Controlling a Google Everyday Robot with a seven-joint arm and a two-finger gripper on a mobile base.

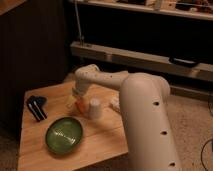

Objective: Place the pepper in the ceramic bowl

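Directly beneath the tool (78,96), held low over the smooth wooden bench (102,145), the slim orange pepper (80,105) is seen. Whether it is gripped cannot be told. Just right of the tool, a white upturned cup (94,108) is set. Below and left of the tool, apart from the pepper, the round, glossy green ceramic bowl (64,135) is placed.
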